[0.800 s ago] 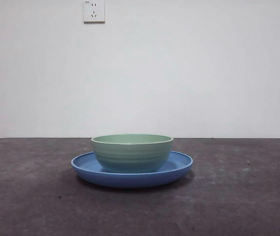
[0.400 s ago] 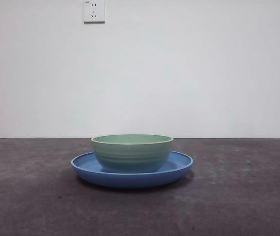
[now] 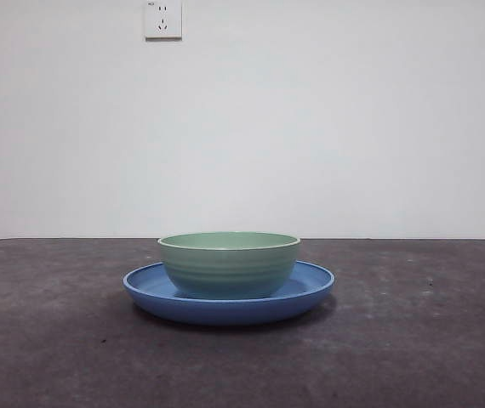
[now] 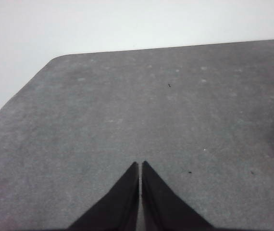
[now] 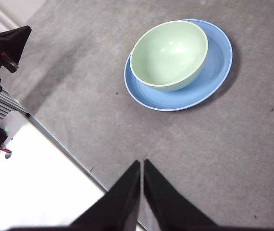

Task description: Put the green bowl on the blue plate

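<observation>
Green bowl [image 3: 229, 265] seated upright inside the blue plate [image 3: 310, 293], slightly off-centre, its base resting on the plate floor. Plate lies flat on the dark grey table [image 3: 413, 340]. Right gripper [image 5: 142, 164] is raised well apart from the plate, jaws pressed together, grasping nothing. Left gripper [image 4: 140, 165] is over bare tabletop, jaws likewise clenched and empty. White wall socket [image 3: 162, 19] is mounted behind.

White wall [image 3: 310, 127], socket [image 3: 162, 19], grey table [image 3: 413, 340]

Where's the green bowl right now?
The green bowl sits upright inside the blue plate, mid-table in the front view, with neither gripper near.
</observation>
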Motion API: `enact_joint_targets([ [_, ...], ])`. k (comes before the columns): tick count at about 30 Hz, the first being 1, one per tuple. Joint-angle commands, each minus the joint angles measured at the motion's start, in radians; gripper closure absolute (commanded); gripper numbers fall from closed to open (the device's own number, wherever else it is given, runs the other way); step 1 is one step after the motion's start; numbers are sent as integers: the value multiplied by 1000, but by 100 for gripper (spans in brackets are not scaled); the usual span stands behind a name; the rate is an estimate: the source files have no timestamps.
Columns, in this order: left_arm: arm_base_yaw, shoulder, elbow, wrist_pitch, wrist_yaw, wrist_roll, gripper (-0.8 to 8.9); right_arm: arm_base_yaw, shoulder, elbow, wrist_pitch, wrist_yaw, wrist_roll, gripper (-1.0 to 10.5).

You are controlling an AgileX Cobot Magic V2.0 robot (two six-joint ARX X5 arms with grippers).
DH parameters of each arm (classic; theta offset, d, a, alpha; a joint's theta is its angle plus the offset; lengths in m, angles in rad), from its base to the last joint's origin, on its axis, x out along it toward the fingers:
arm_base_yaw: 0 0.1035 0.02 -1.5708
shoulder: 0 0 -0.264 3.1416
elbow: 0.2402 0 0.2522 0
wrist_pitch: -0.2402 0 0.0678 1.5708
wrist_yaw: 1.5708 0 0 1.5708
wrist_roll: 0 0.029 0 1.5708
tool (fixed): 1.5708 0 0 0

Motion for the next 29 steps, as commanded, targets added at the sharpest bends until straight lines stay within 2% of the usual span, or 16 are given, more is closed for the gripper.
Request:
enact_joint_targets([
  [1,3,-2,-21,-5,1,-62,804,6,5,18,10,-2,-9,940],
  [23,3,-2,-21,-5,1,-66,804,6,5,18,9,-2,-9,940],
  [26,3,-2,-21,-5,1,-66,804,-3,-1,18,9,7,-63,940],
  [29,3,-2,-21,-5,1,-66,804,-64,-34,14,29,8,-143,940],
])
